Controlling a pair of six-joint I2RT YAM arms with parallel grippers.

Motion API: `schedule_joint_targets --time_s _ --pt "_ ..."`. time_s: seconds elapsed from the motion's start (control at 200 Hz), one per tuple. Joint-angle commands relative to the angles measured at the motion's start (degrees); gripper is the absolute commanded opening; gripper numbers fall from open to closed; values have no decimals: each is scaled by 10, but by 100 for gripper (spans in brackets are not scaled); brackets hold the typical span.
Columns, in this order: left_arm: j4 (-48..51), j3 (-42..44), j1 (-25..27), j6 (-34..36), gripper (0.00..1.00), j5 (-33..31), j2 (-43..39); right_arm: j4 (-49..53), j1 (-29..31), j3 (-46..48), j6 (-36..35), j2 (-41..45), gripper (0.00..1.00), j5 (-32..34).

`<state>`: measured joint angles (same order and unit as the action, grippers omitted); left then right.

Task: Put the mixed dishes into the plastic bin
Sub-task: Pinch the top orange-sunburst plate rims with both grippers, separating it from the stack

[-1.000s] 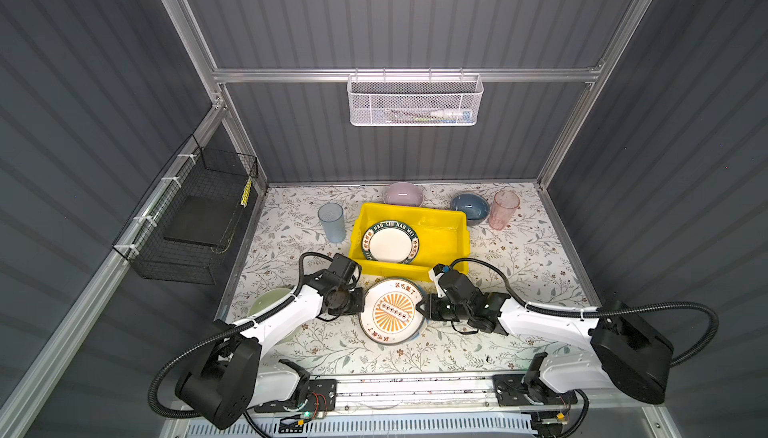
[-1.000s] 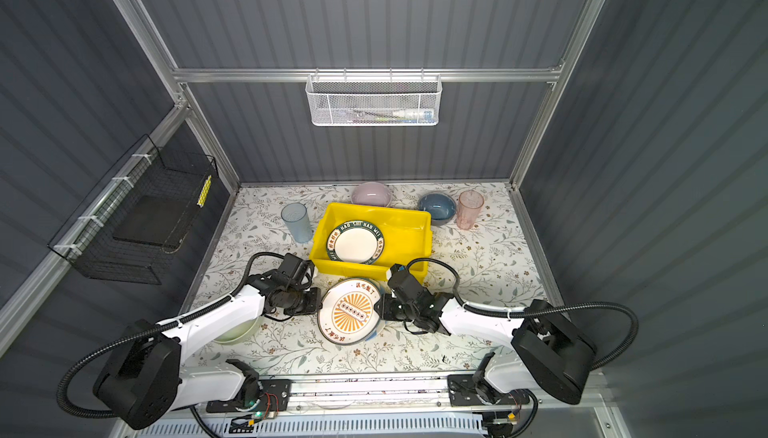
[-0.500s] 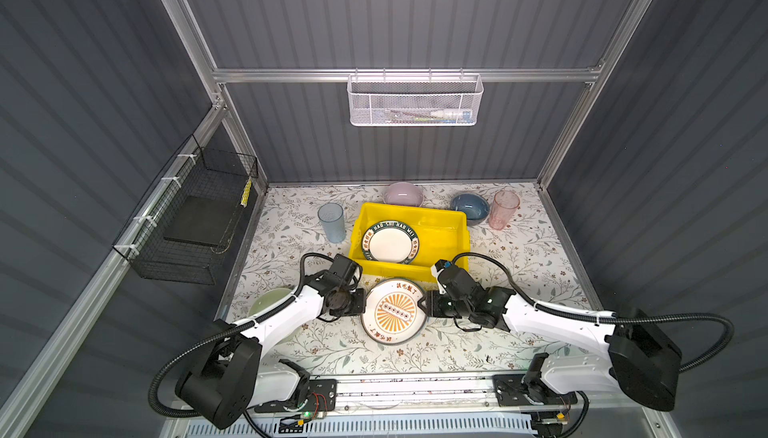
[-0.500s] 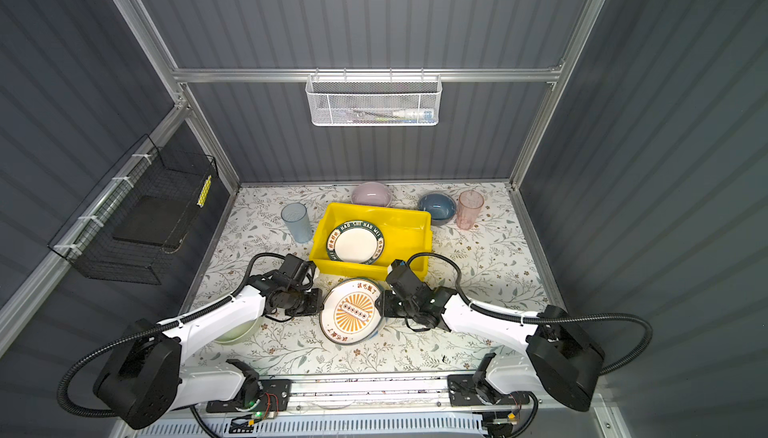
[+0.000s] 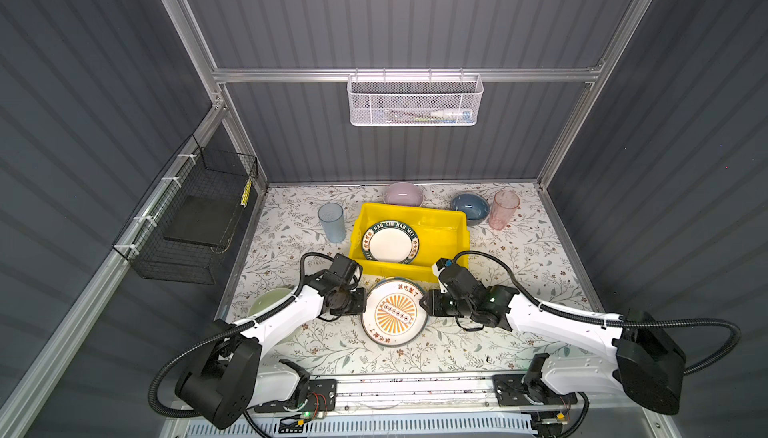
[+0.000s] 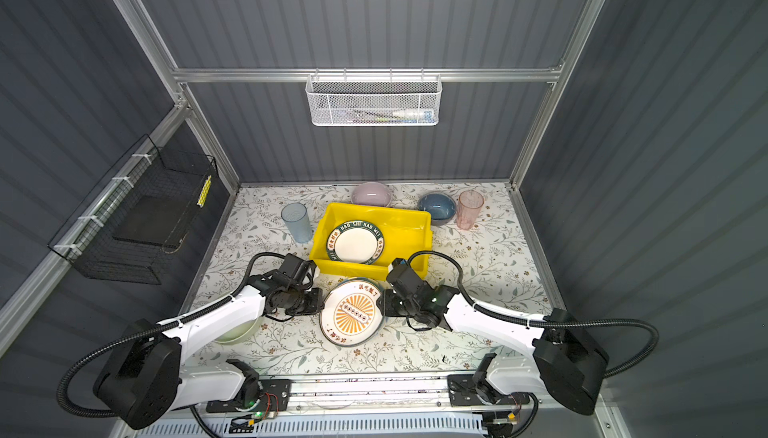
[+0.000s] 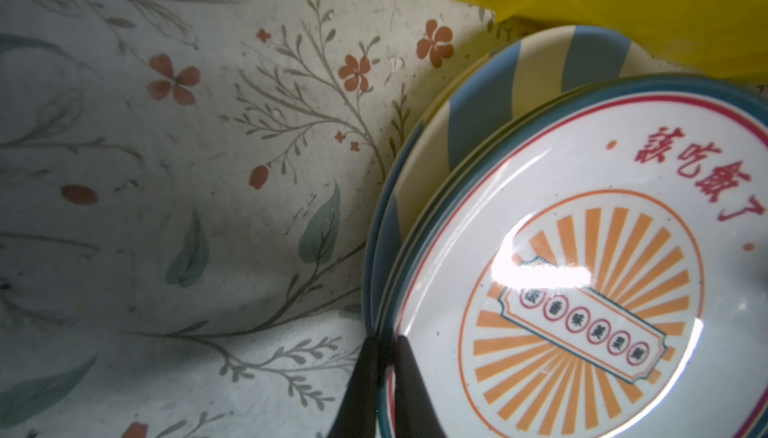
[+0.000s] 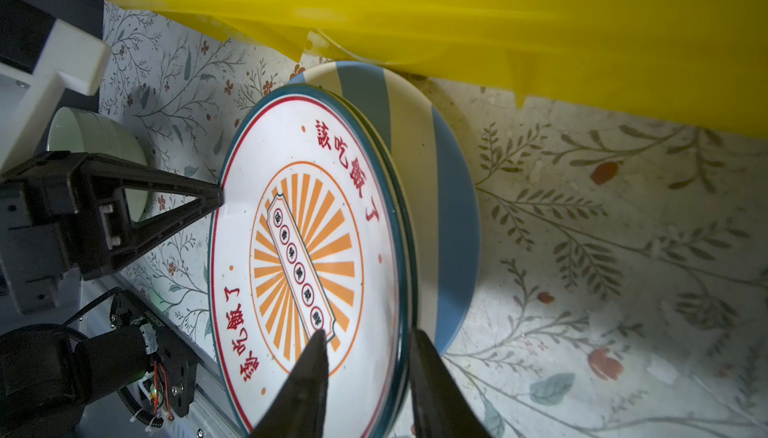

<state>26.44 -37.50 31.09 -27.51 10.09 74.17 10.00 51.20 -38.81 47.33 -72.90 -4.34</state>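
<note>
In a top view the orange sunburst plate (image 5: 395,313) lies between the left gripper (image 5: 360,306) and the right gripper (image 5: 426,305), as it did a second ago. Only the right arm's elbow (image 5: 648,367) sits further out. The yellow bin (image 5: 446,223) is just beyond both fingertips.

Left wrist view: the fingers (image 7: 409,377) are pinched tight on the plate's teal rim, with the blue-white striped plate (image 7: 478,111) beneath.

Right wrist view: the fingers (image 8: 307,369) stand apart astride the opposite rim. The glossy plate tilts, with red lettering around orange rays.

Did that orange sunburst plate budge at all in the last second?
No. In both top views the orange sunburst plate sits just as close to the yellow bin's near wall as before.
</note>
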Motion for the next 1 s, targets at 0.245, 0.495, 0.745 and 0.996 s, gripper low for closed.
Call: schedule_joint_targets --time_s 0.245,0.495,0.745,0.996 --pt "21 -1 4 0 11 8 10 -72 -6 19 17 4 31 -54" --pt "12 -4 4 4 11 19 16 -141 -15 33 25 -15 29 -118" --pt "13 -5 4 5 10 20 14 -167 -14 35 39 -41 28 -127" --pt "21 -11 4 -3 12 14 -2 -132 -14 25 43 -44 16 -94"
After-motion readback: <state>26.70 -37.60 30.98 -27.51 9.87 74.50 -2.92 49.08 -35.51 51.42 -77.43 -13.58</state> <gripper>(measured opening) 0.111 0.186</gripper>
